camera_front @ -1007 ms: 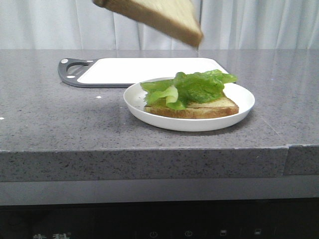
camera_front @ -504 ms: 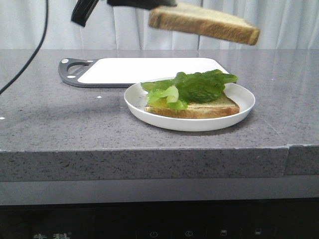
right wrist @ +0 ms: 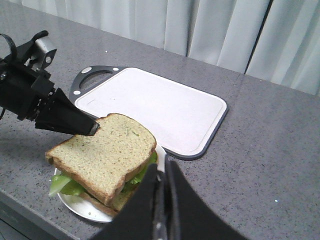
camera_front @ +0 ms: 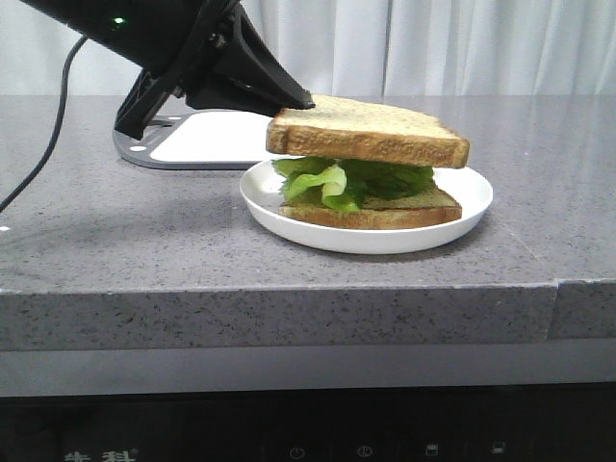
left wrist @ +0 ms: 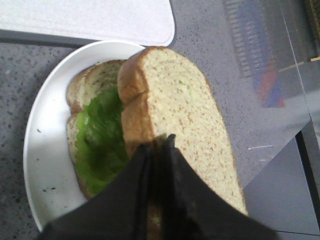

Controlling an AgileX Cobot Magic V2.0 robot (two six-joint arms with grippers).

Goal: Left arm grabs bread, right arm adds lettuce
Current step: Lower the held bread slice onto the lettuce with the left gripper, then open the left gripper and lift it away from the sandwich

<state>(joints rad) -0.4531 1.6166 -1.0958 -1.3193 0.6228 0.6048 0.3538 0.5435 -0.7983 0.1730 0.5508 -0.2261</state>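
The bread (camera_front: 371, 130), a thick toast slice, lies level on top of the lettuce (camera_front: 332, 178), which covers a thinner slice (camera_front: 414, 207) on the white plate (camera_front: 269, 197). My left gripper (camera_front: 294, 99) reaches in from the upper left and is shut on the bread's left rear corner. In the left wrist view the gripper (left wrist: 159, 142) pinches the bread's (left wrist: 185, 115) edge, with the lettuce (left wrist: 97, 135) beside it. My right gripper (right wrist: 162, 167) is shut and empty, above the plate's (right wrist: 87, 210) edge. It is out of the front view.
A white cutting board (camera_front: 221, 135) with a dark grey rim and handle lies behind the plate on the grey stone counter. The left arm's black cable (camera_front: 48, 144) hangs at the far left. The counter's front edge (camera_front: 289, 289) runs just ahead of the plate.
The left gripper has come down into view with the bread. The bread has dropped from high above the plate onto the lettuce.
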